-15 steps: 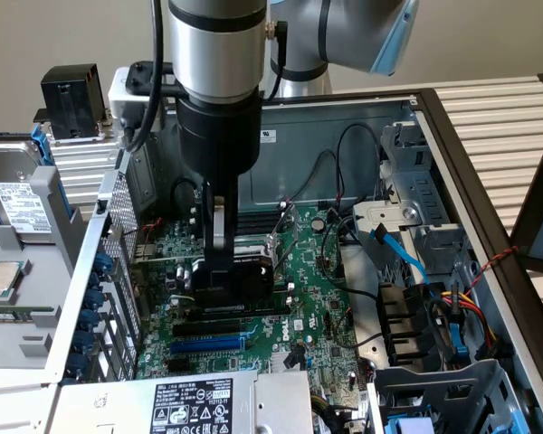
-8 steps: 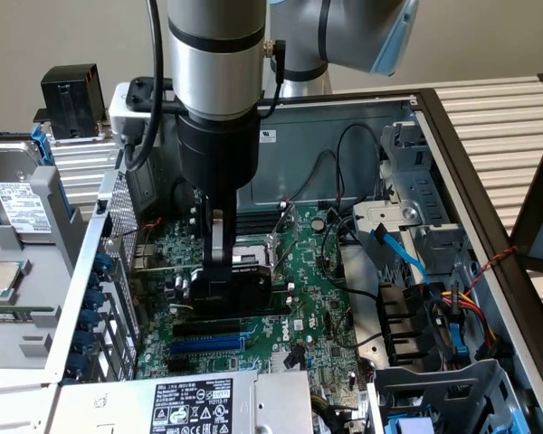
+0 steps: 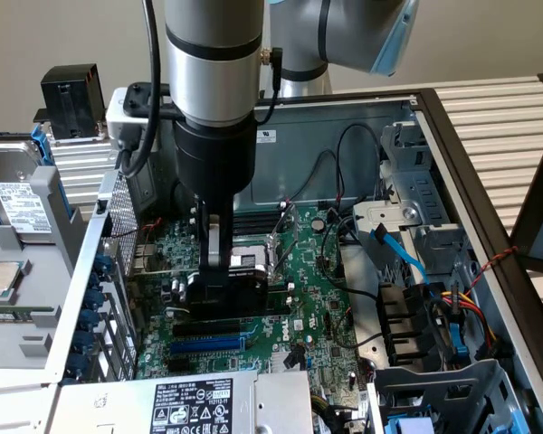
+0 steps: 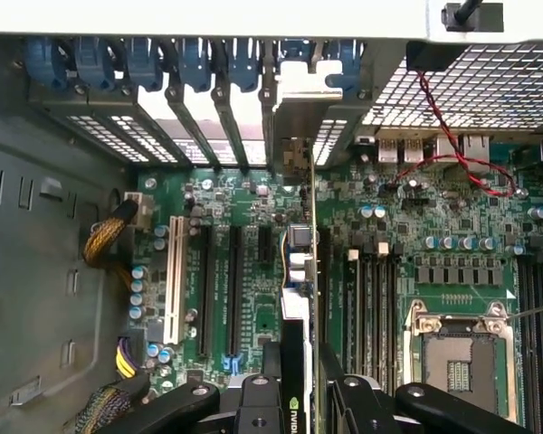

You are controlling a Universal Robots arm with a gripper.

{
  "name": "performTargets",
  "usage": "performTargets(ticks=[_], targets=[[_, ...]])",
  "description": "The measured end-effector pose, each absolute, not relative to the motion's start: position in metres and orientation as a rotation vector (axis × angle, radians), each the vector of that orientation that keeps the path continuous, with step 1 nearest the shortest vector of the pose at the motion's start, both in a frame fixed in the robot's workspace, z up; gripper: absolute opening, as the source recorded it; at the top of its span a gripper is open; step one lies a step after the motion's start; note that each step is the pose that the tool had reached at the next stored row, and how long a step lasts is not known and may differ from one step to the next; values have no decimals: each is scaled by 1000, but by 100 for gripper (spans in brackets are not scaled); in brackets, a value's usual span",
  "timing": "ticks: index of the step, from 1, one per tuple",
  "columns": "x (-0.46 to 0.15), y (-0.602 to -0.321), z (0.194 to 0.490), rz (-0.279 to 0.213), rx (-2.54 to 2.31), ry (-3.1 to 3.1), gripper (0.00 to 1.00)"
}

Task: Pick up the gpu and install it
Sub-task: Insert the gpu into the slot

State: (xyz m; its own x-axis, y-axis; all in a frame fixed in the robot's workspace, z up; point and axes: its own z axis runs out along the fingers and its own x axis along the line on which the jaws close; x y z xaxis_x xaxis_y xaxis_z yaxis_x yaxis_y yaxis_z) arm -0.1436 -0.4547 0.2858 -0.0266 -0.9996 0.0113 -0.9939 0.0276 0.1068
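The gpu [image 3: 226, 291] stands on edge in the jaws, which are clamped on its black shroud from both sides. It sits just toward seven o'clock of the exterior view's middle, low over the motherboard [image 3: 317, 298]. I cannot tell whether its lower edge has met the long black slot [image 3: 249, 321] at six o'clock below it or hangs just clear. That is my main worry: if the edge sits slightly off the slot, pressing down would load the board and chip the contacts instead of seating the card. Looking along the card from the wrist, I see its silver bracket [image 4: 299, 104] close against the rear openings [image 4: 244, 136] beneath the blue latches [image 4: 195, 59]. A snag there would tilt the card. The grip is on the shroud, so it might slip under push. The bare CPU socket [image 4: 457, 362] lies near, about one o'clock of the card in the exterior view, and a sideways skid could strike it.
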Motion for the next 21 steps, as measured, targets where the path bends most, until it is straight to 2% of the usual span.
performTargets(ticks=[10, 21], targets=[[-149, -456, 280, -82, 2143, -2203, 27], [-152, -457, 278, -82, 2143, -2205, 27]])
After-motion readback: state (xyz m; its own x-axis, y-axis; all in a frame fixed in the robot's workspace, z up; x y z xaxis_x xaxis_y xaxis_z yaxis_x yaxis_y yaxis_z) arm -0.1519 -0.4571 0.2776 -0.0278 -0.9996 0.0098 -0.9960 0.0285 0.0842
